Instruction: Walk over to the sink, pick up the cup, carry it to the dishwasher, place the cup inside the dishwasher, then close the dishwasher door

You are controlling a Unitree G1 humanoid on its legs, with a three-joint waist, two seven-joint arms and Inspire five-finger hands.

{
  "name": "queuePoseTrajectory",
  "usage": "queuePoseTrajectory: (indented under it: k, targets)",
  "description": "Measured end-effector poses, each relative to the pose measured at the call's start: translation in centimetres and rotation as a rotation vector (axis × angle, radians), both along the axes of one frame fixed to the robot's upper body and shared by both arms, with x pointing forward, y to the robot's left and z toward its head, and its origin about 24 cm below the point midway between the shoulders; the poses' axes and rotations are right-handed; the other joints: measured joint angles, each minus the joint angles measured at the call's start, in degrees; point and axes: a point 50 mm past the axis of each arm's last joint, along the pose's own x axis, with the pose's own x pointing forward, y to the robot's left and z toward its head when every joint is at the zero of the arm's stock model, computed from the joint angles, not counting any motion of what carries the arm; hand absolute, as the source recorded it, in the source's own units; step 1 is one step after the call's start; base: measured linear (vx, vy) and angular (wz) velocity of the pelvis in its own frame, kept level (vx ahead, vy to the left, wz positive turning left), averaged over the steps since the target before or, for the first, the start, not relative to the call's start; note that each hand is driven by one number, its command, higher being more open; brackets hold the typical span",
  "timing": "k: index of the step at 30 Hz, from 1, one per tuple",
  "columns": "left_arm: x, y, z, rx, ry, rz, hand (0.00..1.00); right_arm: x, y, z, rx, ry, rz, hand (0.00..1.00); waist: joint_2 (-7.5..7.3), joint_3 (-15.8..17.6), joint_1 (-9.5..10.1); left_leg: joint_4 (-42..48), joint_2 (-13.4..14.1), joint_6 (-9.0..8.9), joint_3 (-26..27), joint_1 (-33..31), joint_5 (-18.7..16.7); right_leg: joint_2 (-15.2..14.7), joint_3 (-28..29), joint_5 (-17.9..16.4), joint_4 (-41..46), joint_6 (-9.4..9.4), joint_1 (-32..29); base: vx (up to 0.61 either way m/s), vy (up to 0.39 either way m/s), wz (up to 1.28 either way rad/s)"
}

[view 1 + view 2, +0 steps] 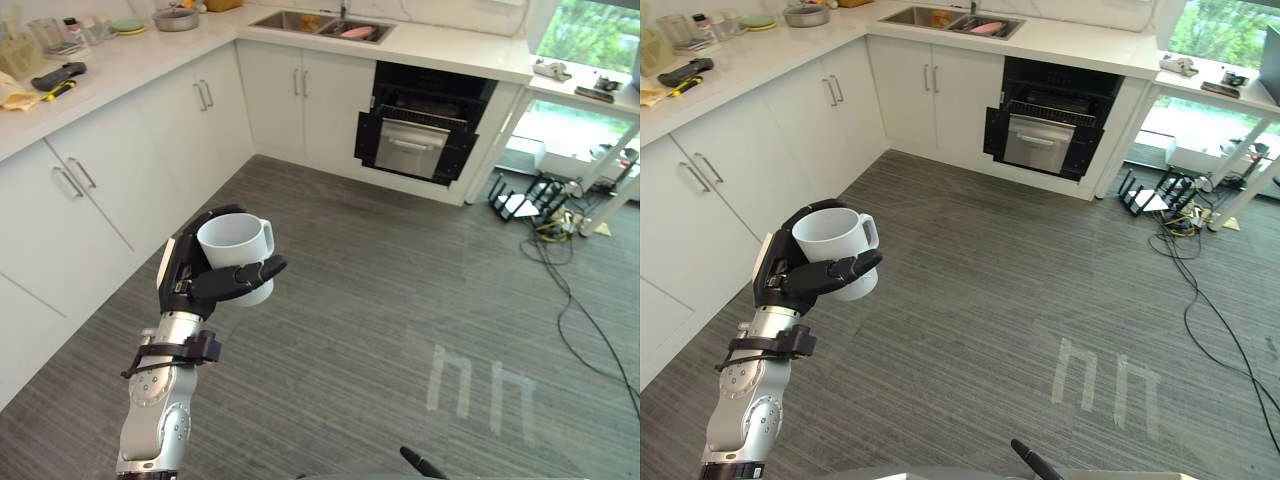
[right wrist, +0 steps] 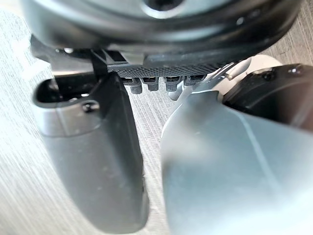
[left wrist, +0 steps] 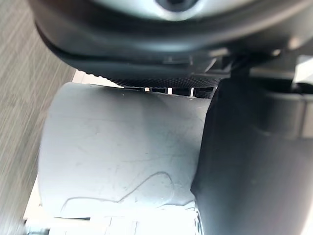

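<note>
My left hand (image 1: 215, 285) is raised over the grey floor, shut on a white cup (image 1: 235, 245) with its thumb across the front. The cup is upright, handle toward the right, and looks empty; up close its wall (image 3: 122, 161) lies against the dark thumb (image 3: 249, 161). At the far counter, the sink (image 1: 320, 25) holds some dishes. Just right of it stands the dishwasher (image 1: 415, 140), with its black door partly open and a rack showing. My right hand (image 2: 98, 147) hangs low over the floor, relaxed and holding nothing.
White cabinets (image 1: 90, 190) run along the left wall under a counter (image 1: 120, 60) with small items. Cables (image 1: 560, 260) and a stand lie on the floor at right, near a table's legs. Pale tape marks (image 1: 480, 385) are on the open floor ahead.
</note>
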Motion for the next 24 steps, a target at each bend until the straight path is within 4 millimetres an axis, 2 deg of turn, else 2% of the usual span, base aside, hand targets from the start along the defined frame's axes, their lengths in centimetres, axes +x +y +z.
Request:
queuePoseTrajectory:
  k: [2, 3, 10, 12, 14, 17, 19, 21, 22, 23, 24]
  targets:
    - [0.0, 0.0, 0.0, 0.001, -0.001, -0.007, 0.0, -0.1, 0.0, 0.0, 0.001, -0.003, -0.003, 1.0, 0.0, 0.0, -0.4, -0.01, 0.0, -0.11, 0.61, 0.48, -0.07, 0.02, 0.53, 0.1, -0.42, -0.13, 0.42, -0.02, -0.016, -0.17]
    - [-0.2, 0.0, -1.5, -0.013, 0.059, -0.007, 0.0, -1.0, -0.2, 0.1, -0.004, -0.008, 0.002, 1.0, 2.64, -1.57, -2.02, -2.98, 2.22, -1.22, 3.06, 1.95, 2.37, 2.36, 0.58, 3.67, -4.86, -1.9, 1.98, 0.0, 0.0, 0.0]
    - [-0.3, -0.6, -1.9, -0.049, 0.064, -0.007, 0.0, -1.3, -0.2, 0.1, -0.009, -0.009, -0.003, 1.0, 2.68, -1.6, -2.28, -2.24, 2.29, -1.89, 3.29, 1.4, 1.92, 2.26, 0.42, 4.12, -6.21, -1.92, 2.05, 0.0, -0.002, 0.0]
    - [-0.3, -1.0, -2.2, -0.083, 0.074, -0.014, 0.0, -1.2, -0.2, 0.1, -0.02, -0.02, -0.004, 1.0, 2.7, -1.58, -2.6, -1.88, 2.34, -2.15, 3.19, 1.18, 1.76, 1.91, -1.75, 4.67, -7.21, -1.98, 2.6, -0.01, -0.031, 0.06]
    - [-0.2, -1.7, -3.3, -0.149, 0.114, -0.019, 0.0, -1.2, -0.2, 0.1, -0.04, -0.039, -0.012, 1.0, 2.7, -1.59, -2.93, -1.56, 2.51, -2.75, 3.28, 1.61, 1.35, 1.1, -6.34, 5.25, -8.48, -1.72, 3.96, -0.01, -0.049, 0.02]
    - [-0.2, -3.0, -4.9, -0.233, 0.194, -0.026, 0.0, -1.5, -0.1, 0.2, -0.056, -0.062, -0.044, 1.0, 2.78, -1.54, -3.55, 0.2, 2.78, -3.85, 3.51, 1.75, 0.05, 0.46, -11.11, 4.16, -6.56, -2.08, 4.53, 0.0, -0.043, 0.09]
    - [0.0, -3.8, -5.9, -0.309, 0.241, -0.015, 0.0, -1.1, -0.3, 0.4, -0.055, -0.108, -0.054, 1.0, 2.95, -1.39, -4.14, 2.32, 2.8, -3.71, 4.34, 1.25, -1.4, -1.01, -11.64, -0.79, 3.18, -1.85, 1.05, -0.01, 0.0, 0.18]
    - [0.3, -5.1, -6.9, -0.342, 0.3, -0.05, 0.0, -0.8, -1.4, 0.8, -0.065, -0.154, -0.098, 1.0, 3.0, -1.11, -4.86, 3.28, 1.1, -1.49, 2.65, 2.89, -3.33, -5.64, -14.0, -7.16, 21.25, -0.71, -3.85, -0.02, 0.032, 0.42]
    - [0.4, -5.5, -7.0, -0.341, 0.309, -0.065, 0.0, -0.8, -1.7, 0.8, -0.068, -0.158, -0.113, 1.0, 2.98, -0.89, -4.88, 3.77, 0.7, -0.77, 2.09, 3.34, -3.79, -7.16, -14.36, -7.43, 27.39, -1.11, -5.93, 0.0, 0.021, 0.59]
    - [0.6, -6.2, -6.8, -0.334, 0.309, -0.095, 0.0, -0.8, -1.9, 0.9, -0.07, -0.165, -0.125, 1.0, 1.98, -0.15, -4.92, 4.99, -0.62, -0.05, 0.65, 4.0, -4.42, -10.61, -14.09, -6.08, 38.99, -2.93, -10.13, 0.02, 0.006, 0.75]
    - [0.8, -6.8, -6.6, -0.321, 0.306, -0.125, 0.0, -1.1, -1.8, 0.9, -0.066, -0.16, -0.14, 1.0, 1.51, 0.17, -5.16, 5.87, -1.79, 0.33, -1.51, 4.79, -4.84, -13.13, -13.07, -2.86, 46.48, -4.22, -12.66, 0.05, -0.028, 0.91]
